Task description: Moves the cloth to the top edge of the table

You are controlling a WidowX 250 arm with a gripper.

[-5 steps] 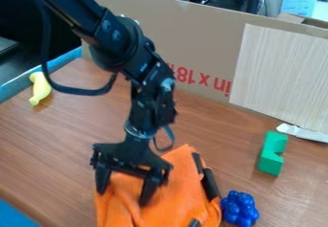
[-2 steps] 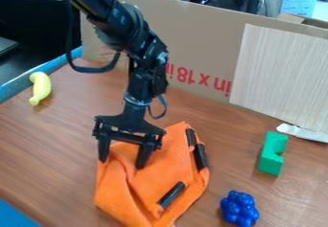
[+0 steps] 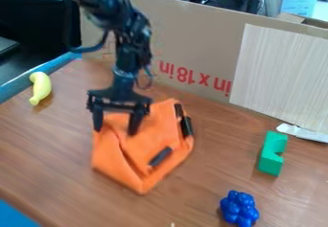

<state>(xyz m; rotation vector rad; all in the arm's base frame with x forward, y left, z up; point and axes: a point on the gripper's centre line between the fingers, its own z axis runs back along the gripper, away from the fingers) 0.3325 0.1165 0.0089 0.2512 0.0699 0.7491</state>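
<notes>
Your black end effector (image 3: 115, 129) points down over the upper left part of the bright orange fabric cloth (image 3: 122, 160), its two fingers spread apart, their tips against the fabric; you have it released, not clenched.

The cloth lies folded and creased on the brown wood-grain worktop (image 3: 54, 142), left of the middle of your view, with its upper corner near the foot of the tan cardboard panel (image 3: 192, 37) but apart from it. Three black strips show on it: two along its right edge, one lower down.

Off to your left, a yellow banana-shaped toy (image 3: 41, 88) lies near the worktop's blue edge. On your right, you have a green notched block (image 3: 271, 158) well apart from the cloth, with a crumpled white piece (image 3: 304, 132) above it, by the foot of a pale, striped board (image 3: 278, 73). A glossy blue cluster of rounded lumps (image 3: 239, 209) sits nearer you, at the lower right.
</notes>
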